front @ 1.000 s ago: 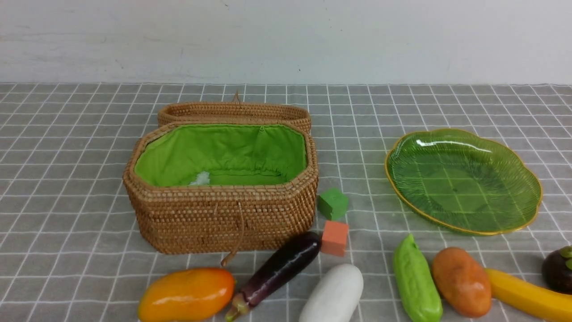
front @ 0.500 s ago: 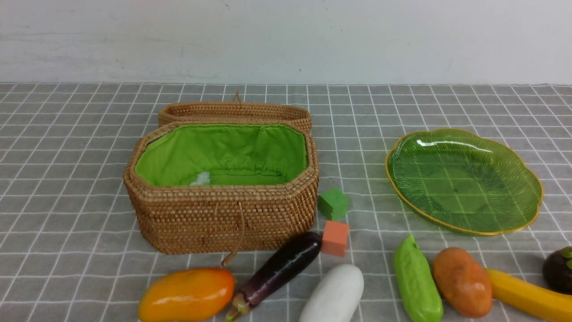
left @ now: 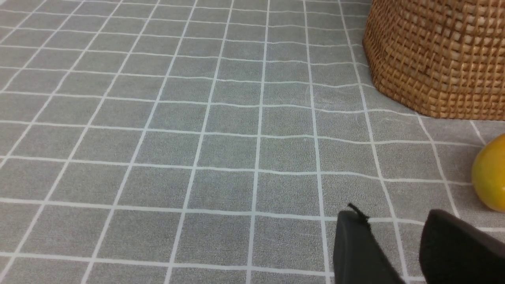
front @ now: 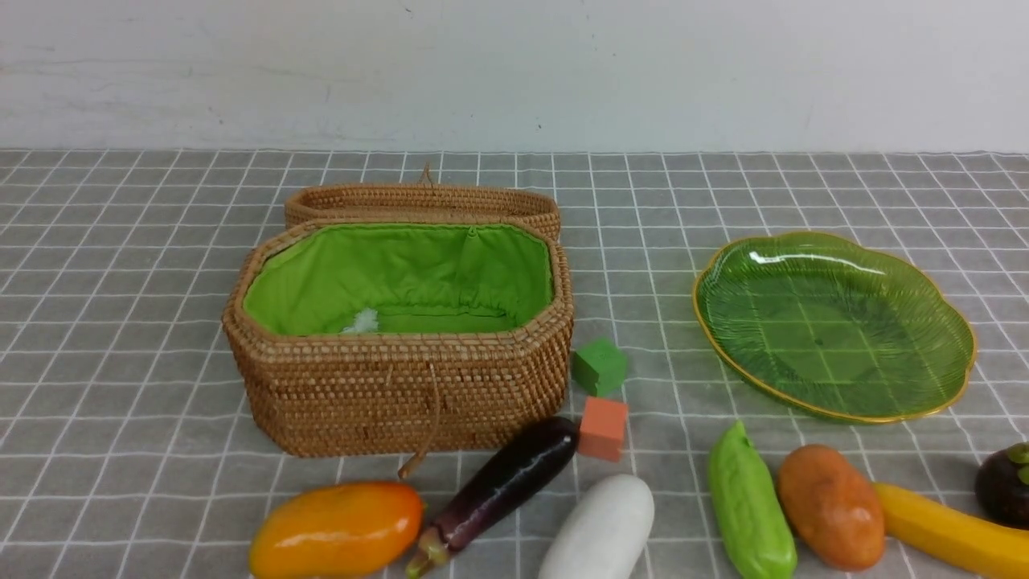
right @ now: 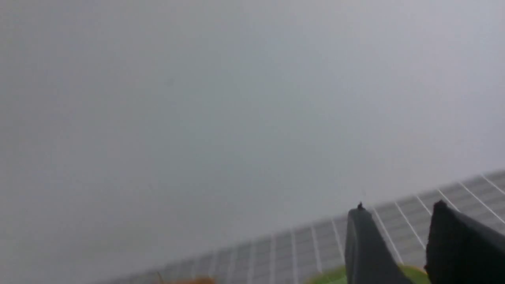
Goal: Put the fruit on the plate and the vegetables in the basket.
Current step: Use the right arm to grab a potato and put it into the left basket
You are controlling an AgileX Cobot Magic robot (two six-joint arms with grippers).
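The mango (left: 491,173) looks like a light, hard, glossy toy, likely slippery; I'd take it across its middle. It lies on the desk (left: 197,138) just beside the left end effector (left: 394,225), which is half-open and empty. The right end effector (right: 398,215) is likewise parted, holding nothing.

The left claw (left: 394,217) shows two matte black, wedge-shaped fingers (left: 355,248), the narrower one ending in a small pointed tip. The right claw (right: 399,209) looks alike: dark tapered fingers (right: 367,248), slightly blurred.
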